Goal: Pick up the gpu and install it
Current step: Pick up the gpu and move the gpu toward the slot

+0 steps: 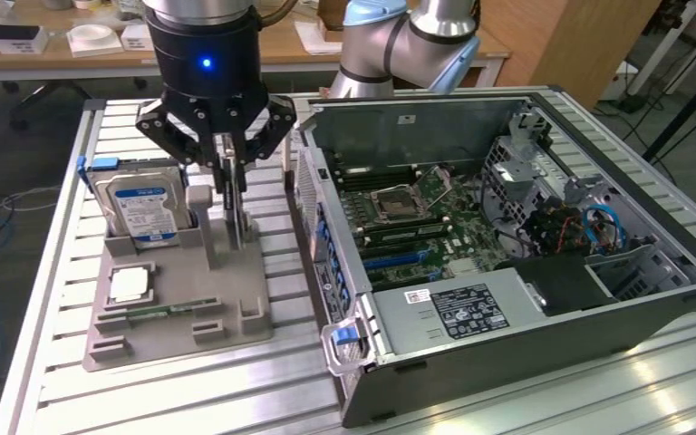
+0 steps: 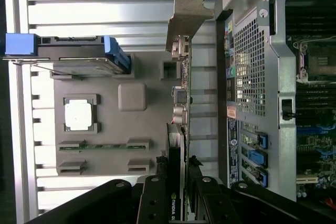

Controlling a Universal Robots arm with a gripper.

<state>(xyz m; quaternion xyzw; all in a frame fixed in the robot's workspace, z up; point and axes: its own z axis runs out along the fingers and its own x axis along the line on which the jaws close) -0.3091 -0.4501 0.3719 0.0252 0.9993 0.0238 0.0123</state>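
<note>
A slatted aluminium table (image 1: 142,399) carries an open grey tower computer case (image 1: 542,353) lying on its side. Just beside the case is a flat grey plastic parts holder (image 1: 173,340). The black jaws are closed on the thin black gpu card (image 1: 239,217), which is held up in the air above the holder. A silver blue-labelled hard drive (image 1: 142,204) stands near it. A square processor chip (image 1: 130,284) and a green RAM stick (image 1: 167,310) lie in recesses.
</note>
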